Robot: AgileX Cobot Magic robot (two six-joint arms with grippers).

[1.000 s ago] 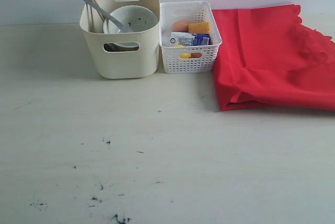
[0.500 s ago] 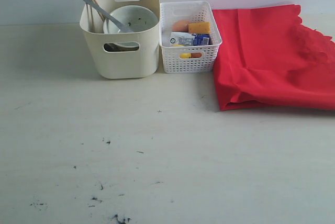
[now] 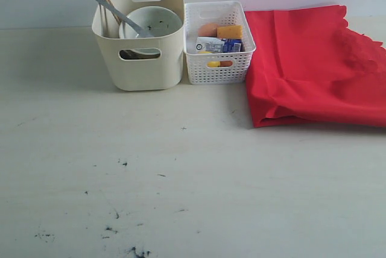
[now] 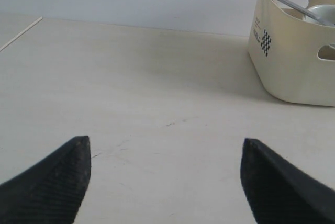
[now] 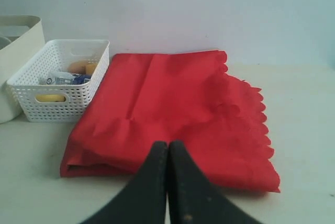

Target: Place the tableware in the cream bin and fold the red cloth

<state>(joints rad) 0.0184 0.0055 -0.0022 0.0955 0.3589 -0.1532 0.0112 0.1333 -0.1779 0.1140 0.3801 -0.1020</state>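
The cream bin (image 3: pixel 142 59) stands at the back left of the table and holds the pale speckled bowl (image 3: pixel 154 20), a metal knife (image 3: pixel 117 14) and wooden chopsticks (image 3: pixel 108 0) leaning out. In the left wrist view the cream bin (image 4: pixel 293 51) sits well off from my left gripper (image 4: pixel 166 156), which is open over bare table. The red cloth (image 3: pixel 313 59) lies folded at the back right, its scalloped edge on the right side. My right gripper (image 5: pixel 167 148) is shut and empty, high above the table in front of the red cloth (image 5: pixel 172 109). Neither gripper shows in the exterior view.
A white lattice basket (image 3: pixel 218 68) with food items and a carton stands between the bin and the cloth, touching both; it also shows as a white basket (image 5: pixel 60 85) in the right wrist view. Dark scuff marks (image 3: pixel 120 234) dot the front of the table.
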